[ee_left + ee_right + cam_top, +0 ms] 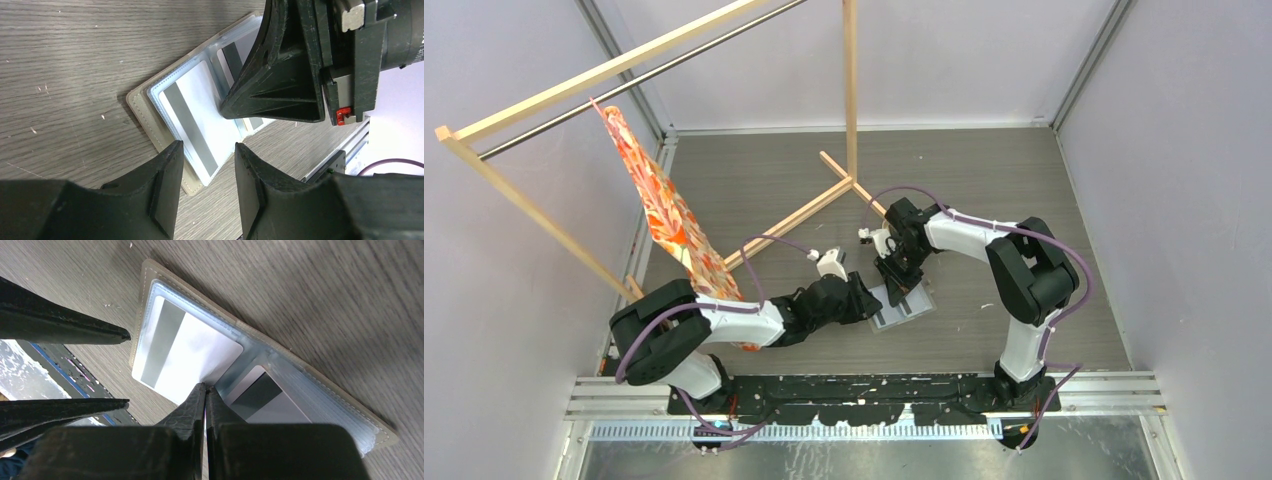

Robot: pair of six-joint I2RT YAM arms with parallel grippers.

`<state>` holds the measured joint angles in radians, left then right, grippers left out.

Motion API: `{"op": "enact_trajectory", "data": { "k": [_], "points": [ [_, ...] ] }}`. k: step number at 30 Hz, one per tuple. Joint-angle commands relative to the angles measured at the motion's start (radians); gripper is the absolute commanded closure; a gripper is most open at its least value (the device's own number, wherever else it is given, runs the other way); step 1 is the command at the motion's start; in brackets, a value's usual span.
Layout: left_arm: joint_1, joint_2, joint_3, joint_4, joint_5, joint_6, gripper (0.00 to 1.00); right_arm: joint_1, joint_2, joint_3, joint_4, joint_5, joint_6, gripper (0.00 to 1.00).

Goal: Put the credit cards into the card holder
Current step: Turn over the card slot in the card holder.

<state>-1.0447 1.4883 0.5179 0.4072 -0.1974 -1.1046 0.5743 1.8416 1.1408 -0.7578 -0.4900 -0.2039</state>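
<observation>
Open card holder (902, 303) lies flat at centre of the top view. Right gripper (205, 390) is pinched narrow on the edge of a white credit card (195, 347), which rests on the holder's clear sleeve. Left gripper (207, 167) hovers over the holder's edge, fingers parted and holding nothing.

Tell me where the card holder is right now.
The card holder lies open on the table in the middle of the top view, the left gripper at its left edge and the right gripper directly over it.

Open card holder (320, 390), striped card (195, 347), right gripper (205, 388) pinching its edge
</observation>
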Motion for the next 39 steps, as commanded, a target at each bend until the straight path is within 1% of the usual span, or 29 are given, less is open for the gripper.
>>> {"op": "enact_trajectory", "data": {
  "k": [1,11,18,25,39],
  "points": [
    [0.007,-0.003,0.032,0.022,-0.002,-0.008,0.56,0.003,0.01,0.025,-0.014,0.038,-0.003,0.93],
    [0.031,-0.003,0.028,0.025,-0.002,-0.012,0.56,0.002,0.011,0.025,-0.017,0.036,-0.006,0.93],
    [0.107,-0.019,0.026,0.02,0.107,0.043,0.56,0.002,0.011,0.027,-0.018,0.032,-0.006,0.93],
    [0.108,-0.003,0.028,0.048,0.142,0.031,0.56,0.003,0.013,0.028,-0.02,0.032,-0.006,0.93],
    [0.117,0.056,0.047,0.061,0.159,-0.001,0.58,0.001,0.012,0.027,-0.02,0.032,-0.006,0.92]
  ]
}}
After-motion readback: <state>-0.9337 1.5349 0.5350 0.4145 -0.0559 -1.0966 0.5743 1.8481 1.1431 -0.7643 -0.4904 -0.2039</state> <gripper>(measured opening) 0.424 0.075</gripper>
